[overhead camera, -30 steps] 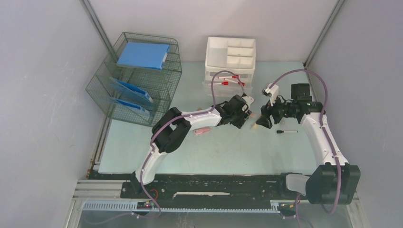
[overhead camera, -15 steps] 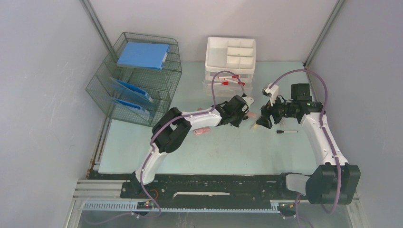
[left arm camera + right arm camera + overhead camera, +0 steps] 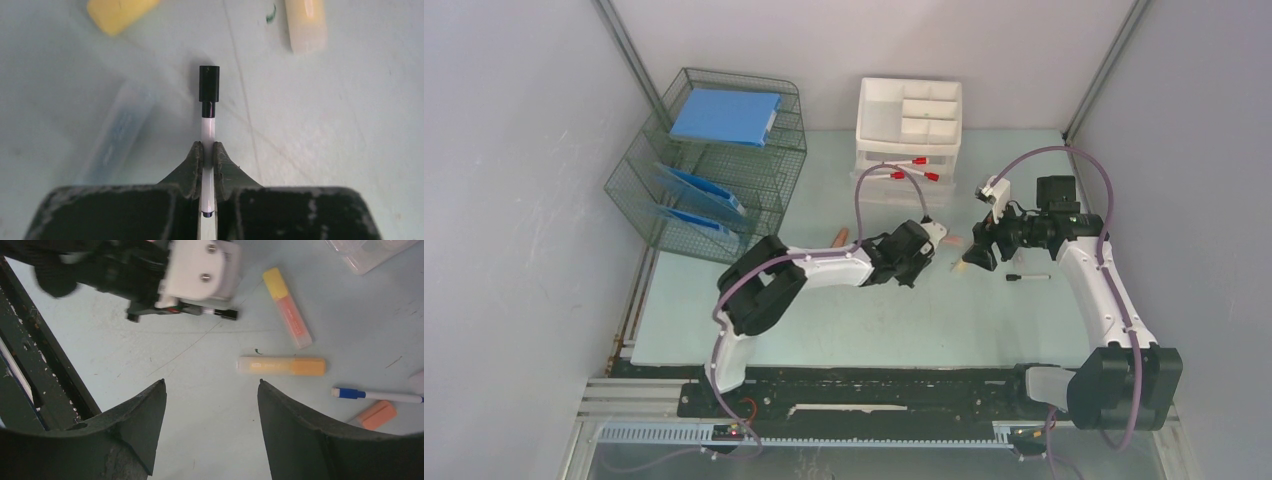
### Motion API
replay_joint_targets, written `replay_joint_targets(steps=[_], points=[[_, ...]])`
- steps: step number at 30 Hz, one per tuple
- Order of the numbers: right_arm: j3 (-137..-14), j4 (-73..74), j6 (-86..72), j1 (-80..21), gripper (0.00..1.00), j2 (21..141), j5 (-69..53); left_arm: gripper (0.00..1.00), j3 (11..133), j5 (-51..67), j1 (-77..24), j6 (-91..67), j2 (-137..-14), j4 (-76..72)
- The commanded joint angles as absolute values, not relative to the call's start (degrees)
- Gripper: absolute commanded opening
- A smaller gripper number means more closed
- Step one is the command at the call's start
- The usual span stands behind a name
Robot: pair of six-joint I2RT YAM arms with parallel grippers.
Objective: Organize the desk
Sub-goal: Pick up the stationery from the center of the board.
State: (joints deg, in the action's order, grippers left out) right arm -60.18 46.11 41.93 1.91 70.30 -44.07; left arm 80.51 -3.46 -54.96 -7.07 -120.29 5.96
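Now left hand (image 3: 208,148) tight on the black-capped marker (image 3: 209,84), no longer wide; right hand (image 3: 210,390) wide as before

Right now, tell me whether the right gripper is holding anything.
No, the right gripper stands wide open above the desk, nothing between its jaws.

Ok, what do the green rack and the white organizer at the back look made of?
Rack: likely metal wire mesh with a dark green coating; you see through its grid. Organizer: likely white moulded plastic; smooth see-through drawer walls, some shine.
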Motion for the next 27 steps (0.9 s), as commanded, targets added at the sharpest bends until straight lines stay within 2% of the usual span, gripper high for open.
replay_joint_targets(steps=[1,8,12,20,27], points=[[-61.1,46.8,42.9,2.2,0.75,69.8,-45.2,0.00,72.3,-5.4,-55.9,-7.7,-107.9,-1.8],[-61.0,46.9,43.1,2.3,0.75,69.2,-45.3,0.00,55.5,-10.7,-55.8,-1.6,-90.0,-11.4],[-61.1,47.0,43.2,2.3,0.75,68.9,-45.4,0.00,52.3,-14.3,-55.7,8.4,-82.5,-11.5],[-61.0,47.0,43.3,2.4,0.75,68.0,-45.2,0.00,58.7,-13.2,-52.8,26.3,-79.8,-5.1],[-61.0,47.2,43.5,2.4,0.75,67.6,-45.6,0.00,68.6,-5.5,-47.2,35.5,-83.2,-3.1]])
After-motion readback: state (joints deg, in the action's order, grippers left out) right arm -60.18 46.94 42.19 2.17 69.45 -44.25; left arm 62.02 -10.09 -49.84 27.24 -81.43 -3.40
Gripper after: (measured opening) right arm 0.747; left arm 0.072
